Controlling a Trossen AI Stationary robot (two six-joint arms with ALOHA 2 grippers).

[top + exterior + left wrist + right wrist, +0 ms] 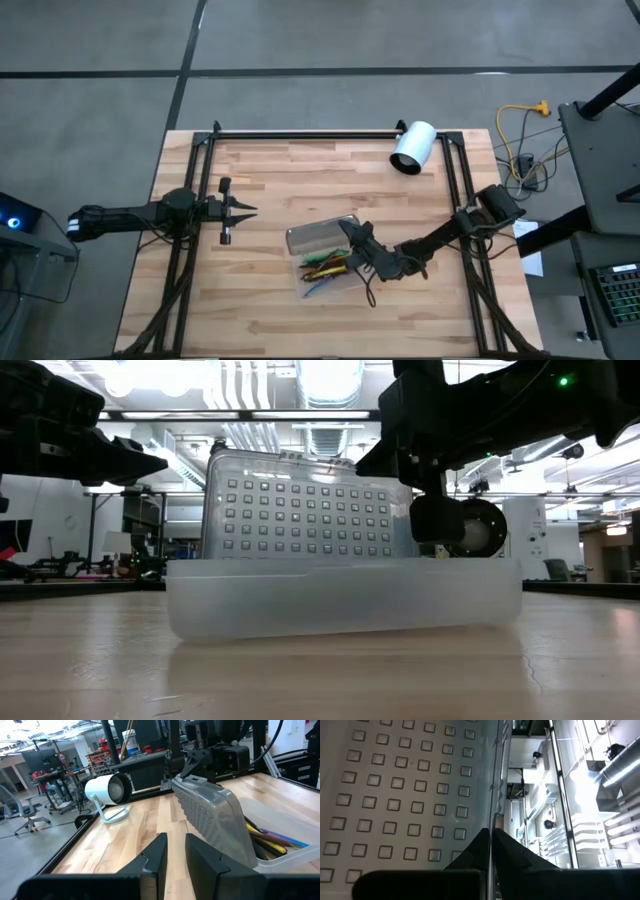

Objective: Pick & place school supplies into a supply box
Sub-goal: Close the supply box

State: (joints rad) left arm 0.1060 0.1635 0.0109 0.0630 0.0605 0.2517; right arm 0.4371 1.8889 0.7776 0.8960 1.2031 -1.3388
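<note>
The supply box [327,272] is a translucent case in the middle of the table, also in the low view [345,595]. Its grey studded lid [318,237] stands raised on the far long side. Yellow, green, orange and blue pencils and pens [325,266] lie inside the box [272,840]. I see no scissors. My right gripper [351,233] is at the lid's right end, shut on it. My left gripper [250,210] hovers left of the box, its fingers [161,851] a narrow gap apart, holding nothing. My right gripper [491,834] pinches the lid's free edge [493,805] near its right-hand corner [192,779] between its two fingers. It comes from the table's right, slanting down. The lid stands tilted up off the box and stays joined to it along its far side.
A white cylinder [412,147] lies near the far right corner of the table, behind the box [107,792]. A black frame rail [310,134] runs along the far edge, with side rails left and right. Bare wood lies near and left of the box.
</note>
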